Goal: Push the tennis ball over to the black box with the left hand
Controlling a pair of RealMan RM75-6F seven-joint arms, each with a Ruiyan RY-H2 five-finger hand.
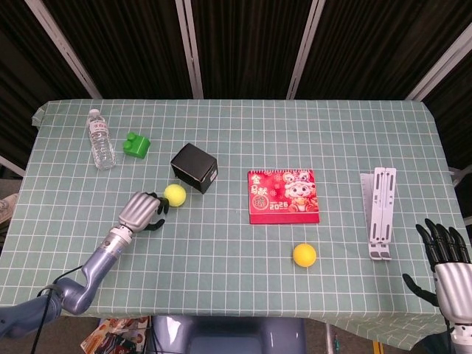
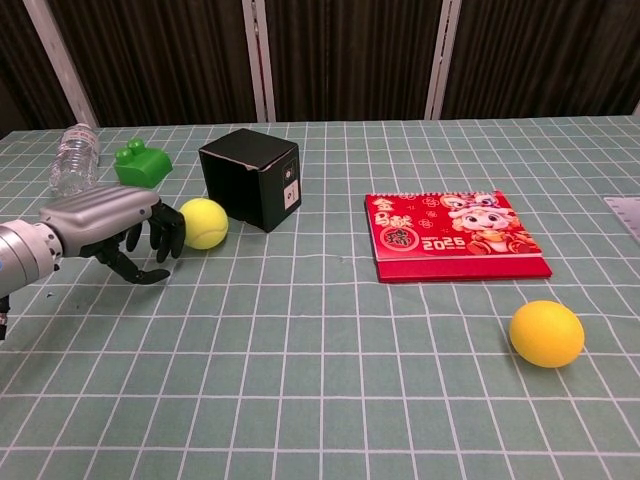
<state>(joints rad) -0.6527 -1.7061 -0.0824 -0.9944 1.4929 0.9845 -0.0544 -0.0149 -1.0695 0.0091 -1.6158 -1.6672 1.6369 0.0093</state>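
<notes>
Tennis ball (image 2: pixel 205 222) sits just left of the black box (image 2: pixel 251 178), the left robot hand (image 2: pixel 118 228) with fingers curled, holding nothing, touching it; green block (image 2: pixel 139 163) and bottle (image 2: pixel 73 160) lie farther left.

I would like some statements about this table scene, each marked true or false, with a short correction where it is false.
1. The tennis ball lies just left of the black box. True.
2. The left hand holds the water bottle. False: it is behind the ball, fingers curled, holding nothing.
3. The calendar is red. True.
4. The green block sits on the black box. False: it rests on the table, beside the bottle.
5. The right hand has its fingers spread. True.
</notes>
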